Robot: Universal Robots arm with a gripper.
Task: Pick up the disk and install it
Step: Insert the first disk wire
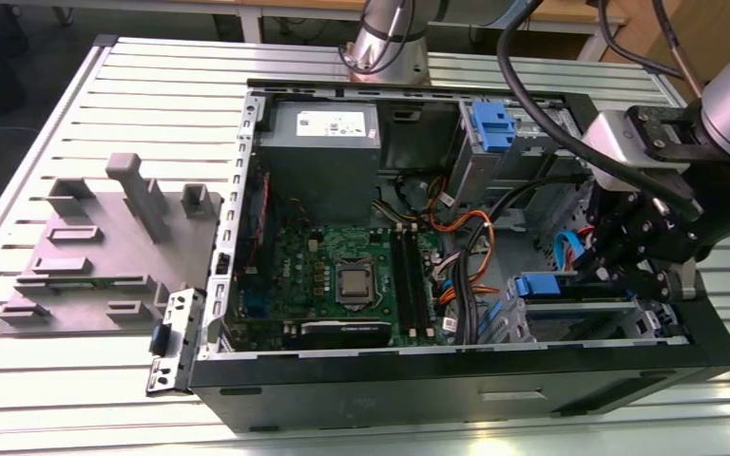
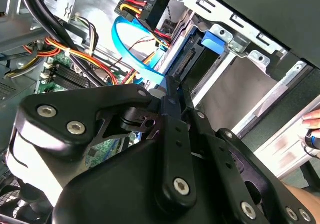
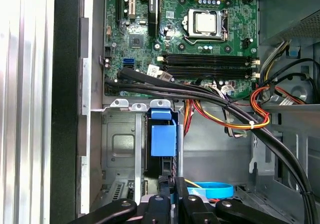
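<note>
The disk stands edge-on in the metal drive cage at the case's front corner. Its blue plastic rail and tab face outward. In the exterior view the disk shows as a blue patch in the cage, on the exterior view's right. My gripper hangs right beside it. In both wrist views the gripper has its two black fingers pressed together, with nothing between them. Their tips sit at the disk's exposed connector end; whether they touch it, I cannot tell.
The open computer case lies on a slatted table. Inside are the motherboard, a grey power-supply box, a bare blue bracket and cable bundles near the cage. A grey fixture lies outside. A hand shows beyond the case.
</note>
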